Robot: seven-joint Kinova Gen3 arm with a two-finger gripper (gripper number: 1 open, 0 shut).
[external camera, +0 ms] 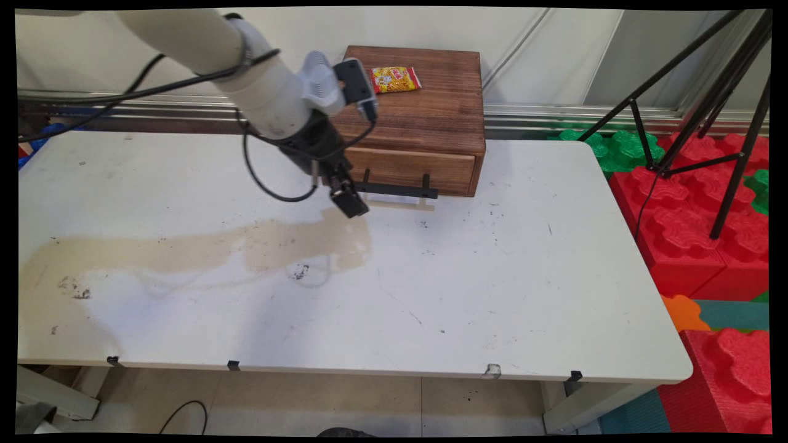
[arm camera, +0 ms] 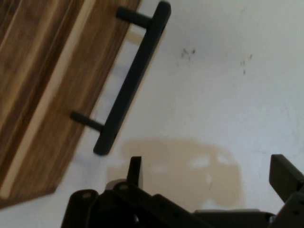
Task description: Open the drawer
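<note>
The hand (external camera: 348,202), fingers spread and holding nothing, hangs at centre frame just left of the drawer handle (external camera: 400,191). A snack packet (external camera: 394,79) lies atop the wooden box (external camera: 425,111) on the worktop (external camera: 492,277).

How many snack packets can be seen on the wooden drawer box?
1. The snack packet lies on top of the wooden drawer box, near its back left corner, right of the arm's wrist. None elsewhere visible.

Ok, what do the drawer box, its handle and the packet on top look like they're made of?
Drawer box: wood, stained dark brown with a dull finish; grain streaks show on its top and front. Handle: a black matte bar on two posts, probably painted metal, though plastic is possible. Packet: glossy printed film in red and yellow, likely plastic foil. The open gripper hangs empty beside the handle.
</note>
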